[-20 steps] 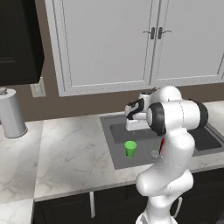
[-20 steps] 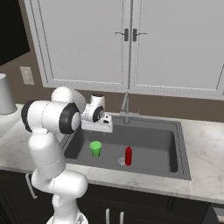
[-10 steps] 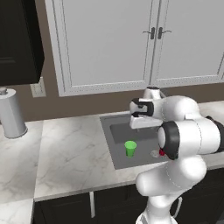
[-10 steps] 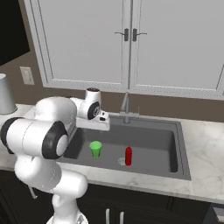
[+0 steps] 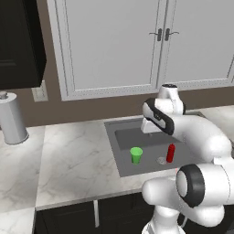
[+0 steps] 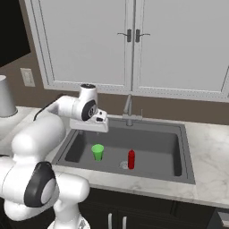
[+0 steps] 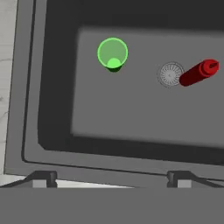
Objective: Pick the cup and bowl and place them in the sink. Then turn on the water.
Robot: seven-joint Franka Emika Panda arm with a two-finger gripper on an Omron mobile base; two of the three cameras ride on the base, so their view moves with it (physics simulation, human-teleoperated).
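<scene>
White cabinets hang over my marble tabletop [image 5: 68,155], with the sink [image 6: 176,154] set into it. I see the cup [image 6: 98,151] standing upright on the sink floor, left of the drain [image 7: 170,74], and a small red bottle [image 6: 131,159] just beside the drain. My end effector [image 7: 111,179] hovers above the sink's near-left part, fingers spread wide, apparently empty.

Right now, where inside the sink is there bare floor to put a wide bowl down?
The sink floor is bare in its right half in the right base view, beyond the red bottle. In the hand view, the wide strip below the cup and drain is also free. Cup, drain and bottle crowd the middle.
</scene>
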